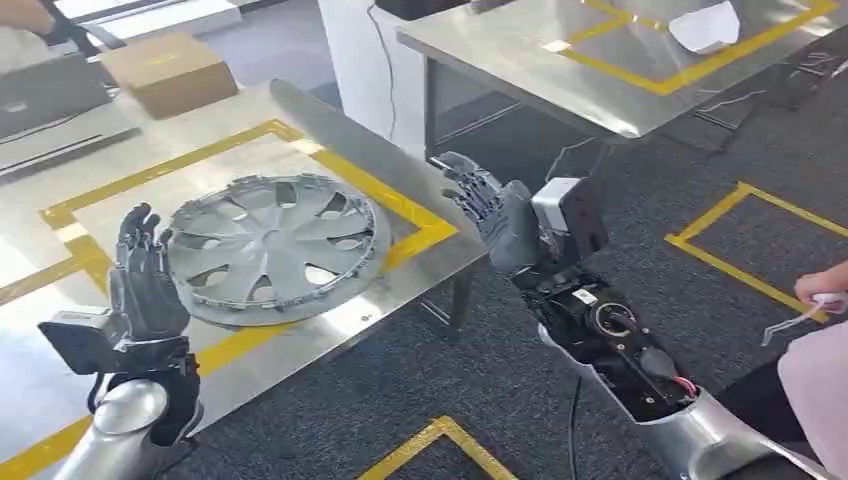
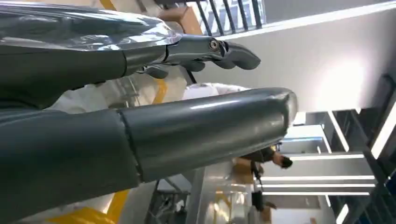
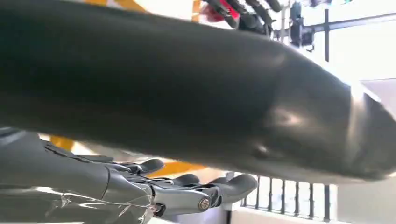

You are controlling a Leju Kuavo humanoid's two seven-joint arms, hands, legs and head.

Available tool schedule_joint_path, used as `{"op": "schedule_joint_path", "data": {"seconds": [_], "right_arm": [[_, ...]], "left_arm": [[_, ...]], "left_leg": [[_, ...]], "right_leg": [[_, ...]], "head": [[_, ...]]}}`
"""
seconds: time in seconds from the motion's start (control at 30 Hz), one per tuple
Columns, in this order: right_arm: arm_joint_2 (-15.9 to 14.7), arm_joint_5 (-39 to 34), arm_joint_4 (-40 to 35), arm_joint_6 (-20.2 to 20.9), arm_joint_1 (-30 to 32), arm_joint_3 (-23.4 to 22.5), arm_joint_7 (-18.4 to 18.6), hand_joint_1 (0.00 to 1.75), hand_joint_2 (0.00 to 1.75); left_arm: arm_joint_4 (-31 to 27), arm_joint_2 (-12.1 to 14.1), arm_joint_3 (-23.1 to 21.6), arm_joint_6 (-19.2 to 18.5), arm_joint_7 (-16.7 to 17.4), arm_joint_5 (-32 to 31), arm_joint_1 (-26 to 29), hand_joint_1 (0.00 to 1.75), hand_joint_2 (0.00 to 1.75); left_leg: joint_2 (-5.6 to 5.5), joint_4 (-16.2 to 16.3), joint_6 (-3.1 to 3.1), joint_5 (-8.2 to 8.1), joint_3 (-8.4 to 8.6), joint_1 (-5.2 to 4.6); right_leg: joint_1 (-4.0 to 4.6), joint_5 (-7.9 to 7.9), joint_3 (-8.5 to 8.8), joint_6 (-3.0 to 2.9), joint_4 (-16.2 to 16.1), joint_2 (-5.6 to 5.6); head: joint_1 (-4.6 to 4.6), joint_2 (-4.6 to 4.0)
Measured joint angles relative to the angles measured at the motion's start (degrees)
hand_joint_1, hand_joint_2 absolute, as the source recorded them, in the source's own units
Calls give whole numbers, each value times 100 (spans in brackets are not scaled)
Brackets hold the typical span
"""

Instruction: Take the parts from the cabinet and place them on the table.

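**Head view: one wheel cover flat on the steel table, both hands spread and holding nothing**

Nearest, two silver arms rising from below. Left hand [image 1: 143,275] upright over the table's near part, fingers apart, just beside the wheel cover's left rim; touching or not, cannot tell. Right hand [image 1: 487,206] raised off the table's right corner, over dark carpet, fingers spread, well apart from the cover. In the wrist views, thumb and fingers of each hand straight and apart, nothing between them.

One grey wheel cover [image 1: 272,247], lying flat on the near steel table [image 1: 400,170], mostly inside one yellow-taped rectangle [image 1: 385,190], near rim over the tape's near side; right rim close to the tape's right side, bare steel between tape and table edge. Open carpet floor [image 1: 560,130] between this table and the next, with more yellow tape marks.

At the right edge, one person's hand [image 1: 822,288] holding something white.

Farther left, one cardboard box [image 1: 168,71]. Farthest, a second steel table [image 1: 520,60] with one white sheet [image 1: 706,27] inside its own yellow outline.
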Motion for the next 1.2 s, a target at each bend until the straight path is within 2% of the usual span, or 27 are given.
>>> {"op": "schedule_joint_path", "data": {"seconds": [0.03, 0.07, 0.1, 0.17, 0.23, 0.3, 0.33, 0.37, 0.4, 0.43, 0.47, 0.53, 0.57, 0.6, 0.63, 0.7, 0.73, 0.77, 0.8, 0.87, 0.9, 0.93, 1.0, 1.07, 1.1, 1.13, 1.2], "right_arm": [[-5, 0, -2, -2, -3, -7, 0, 0, 0], [-5, 0, -31, -2, 1, -4, 2, 0, 0], [-5, 0, -53, -2, -10, -4, 0, 0, 0], [-4, 0, -59, 4, -8, 4, 4, 0, 0], [-5, 0, -59, 4, 13, 11, 9, 0, 0], [-5, 0, -63, 4, 13, 11, 7, 0, 0], [-5, -2, -70, 4, 12, 11, 7, 0, 0], [-5, 0, -83, 4, 13, 11, 7, 0, 0], [-5, -2, -85, 4, 12, 11, 7, 0, 0], [-5, -7, -94, 2, 5, 13, 15, 0, 0], [-5, -7, -100, -4, 28, 13, 15, 0, 0], [-7, -7, -129, -4, 68, 9, 20, 0, 0], [-15, -7, -144, -4, 74, 4, 20, 0, 0], [-29, -7, -157, -13, 62, 2, 13, 0, 0], [-31, -7, -164, -13, 53, 9, 13, 0, 0], [-33, -26, -170, -13, 90, 18, 17, 0, 0], [-33, -26, -173, -13, 110, 26, 17, 0, 0], [-35, -26, -173, -13, 125, 26, 17, 0, 0], [-35, -26, -175, -13, 131, 26, 17, 0, 0], [-37, -26, -177, -15, 128, 22, 17, 0, 0], [-37, -26, -177, -15, 124, 20, 15, 0, 0], [-37, -26, -184, -15, 112, 24, 18, 0, 0], [-37, -26, -190, -13, 122, 28, 17, 0, 0], [-37, -26, -195, -15, 128, 26, 13, 0, 0], [-37, -28, -197, -13, 121, 33, 2, 0, 0], [-37, -33, -197, -15, 109, 33, 0, 0, 0], [-37, -33, -197, -13, 118, 44, -13, 0, 0]], "left_arm": [[-6, 0, 0, 2, 0, 0, -2, 0, 0], [-20, 2, 0, 7, 2, 0, -5, 0, 0], [-28, 4, 0, 20, 2, -4, -11, 0, 0], [-31, 9, -2, 22, 9, -4, 2, 0, 0], [-31, 9, -2, 26, 17, -4, 34, 0, 0], [-31, 15, -4, 26, 17, -4, 41, 0, 0], [-33, 20, -4, 26, 18, -4, 39, 0, 0], [-41, 20, -4, 24, 18, -4, 38, 0, 0], [-50, 24, -4, 17, 17, -4, 36, 0, 0], [-52, 26, -4, -2, 22, -9, 40, 0, 0], [-59, 24, -7, -4, 35, -11, 35, 0, 0], [-68, 24, -7, -9, 37, -15, 24, 0, 0], [-79, 9, -7, -11, 37, -15, 25, 0, 0], [-81, 6, -9, -20, 37, -17, 21, 0, 0], [-87, 2, -9, -22, 37, -22, 19, 0, 0], [-87, 4, -7, -24, 39, -22, 35, 0, 0], [-87, 4, -7, -28, 39, -22, 36, 0, 0], [-87, 4, -9, -28, 39, -22, 38, 0, 0], [-87, 2, -7, -28, 39, -22, 39, 0, 0], [-90, 0, -7, -28, 39, -22, 38, 0, 0], [-90, 0, -7, -28, 39, -22, 38, 0, 0], [-90, 2, -7, -28, 39, -22, 36, 0, 0], [-90, 4, -9, -28, 42, -22, 38, 0, 0], [-92, 4, -9, -28, 42, -22, 35, 0, 0], [-92, 6, -9, -28, 39, -20, 32, 0, 0], [-92, 9, -9, -28, 26, -20, 29, 0, 0], [-90, 11, -9, -35, 20, -20, 46, 0, 0]], "left_leg": [[52, -1, -35, -9, 10, 6], [-40, 51, -85, -90, -9, 38], [-218, 269, -97, -237, -96, 44], [-371, 1282, -115, -694, -586, 49], [-402, 1966, -112, -841, -981, 45], [-421, 1576, -54, -498, -866, 37], [-470, 1057, -5, -205, -630, 33], [-649, 433, 56, 95, -350, 25], [-928, 108, 118, 112, -202, 46], [-904, 12, 88, 97, -167, 39], [-833, 35, 75, 83, -156, 11], [-737, 16, 107, 59, -126, -4], [-638, -75, 123, 76, -73, 78], [-581, -96, 147, 64, -20, 57], [-518, -95, 185, 43, 4, 50], [-385, -90, 209, 21, 21, 24], [-313, -83, 214, 7, 24, 21], [-253, -79, 207, -8, 36, 21], [-198, -74, 199, -29, 58, 21], [-93, -54, 165, -85, 131, 23], [-57, -48, 134, -116, 160, 5], [-15, -9, 102, -137, 150, -53], [112, -20, 73, -137, 148, -61], [225, -12, 10, -174, 169, -50], [-41, 107, -35, -286, 144, -6], [-282, 458, -56, -512, -13, 4], [-402, 1459, -84, -958, -498, 5]], "right_leg": [[1, 20, 1, -46, -14, 58], [-34, 43, 34, -89, -40, 112], [-40, 52, 31, -112, -44, 163], [-34, 46, 30, -147, -43, 269], [-8, 38, 32, -163, -41, 395], [6, 35, 47, -165, -40, 540], [14, 29, 63, -168, -41, 617], [16, 16, 77, -165, -41, 685], [-6, 9, 60, -158, -44, 737], [26, 0, 33, -128, -30, 801], [-31, 2, 14, -89, -45, 848], [-56, 2, 21, -10, -83, 964], [-34, -32, 26, 12, -67, 947], [5, -144, -61, 42, 97, 587], [3, -354, -221, 68, 471, 378], [-15, -753, -724, 113, 1473, 237], [-26, -817, -914, 133, 1807, 220], [-34, -729, -946, 143, 1814, 209], [-36, -529, -838, 144, 1555, 192], [-30, 36, -312, 119, 491, 37], [-3, 137, -110, 88, 27, -247], [88, 95, -57, 30, -72, -347], [66, 109, -67, -47, -39, -190], [60, 150, -63, -124, -78, -49], [32, 171, -49, -155, -92, 11], [18, 185, -62, -187, -92, 69], [15, 194, -85, -214, -91, 197]], "head": [[17, 0], [17, 0], [-37, 0], [-151, 0], [-192, 0], [-203, 0], [-210, 0], [-216, 0], [-208, 0], [-181, 0], [-208, 0], [-214, 0], [-214, 0], [-181, 0], [-89, 0], [-48, 0], [-44, 0], [-26, 0], [-4, 0], [66, 0], [103, 0], [116, 0], [41, 0], [37, 0], [24, 0], [-21, 0], [-127, 0]]}}
